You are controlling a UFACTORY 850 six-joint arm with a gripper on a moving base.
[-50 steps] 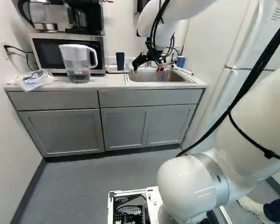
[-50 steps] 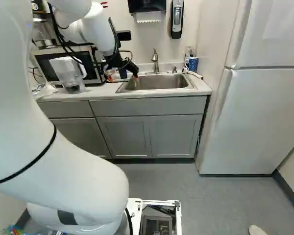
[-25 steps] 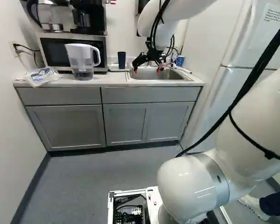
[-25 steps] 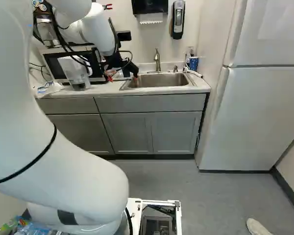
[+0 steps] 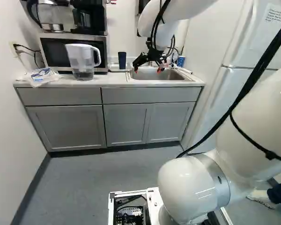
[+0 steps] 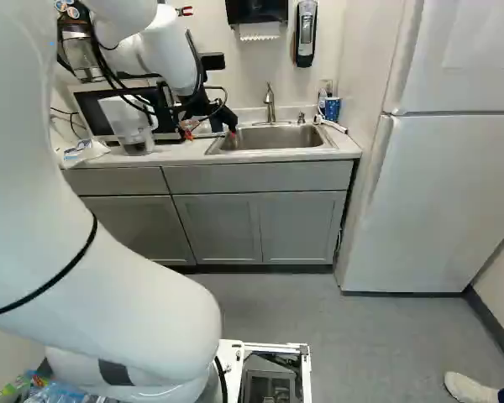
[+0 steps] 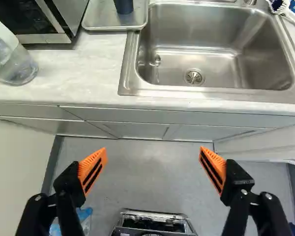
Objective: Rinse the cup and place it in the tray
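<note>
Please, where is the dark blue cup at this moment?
In the left base view, the dark blue cup stands on the tray, a little left of the view's middle, between the microwave and the sink.

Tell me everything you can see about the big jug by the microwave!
The jug stands upright on the pale counter, in front of the microwave. It looks like plastic: white above, see-through at the bottom, with a white loop handle on the side towards the sink. Only the counter clearly touches it. I can't tell if there's water inside.
</note>
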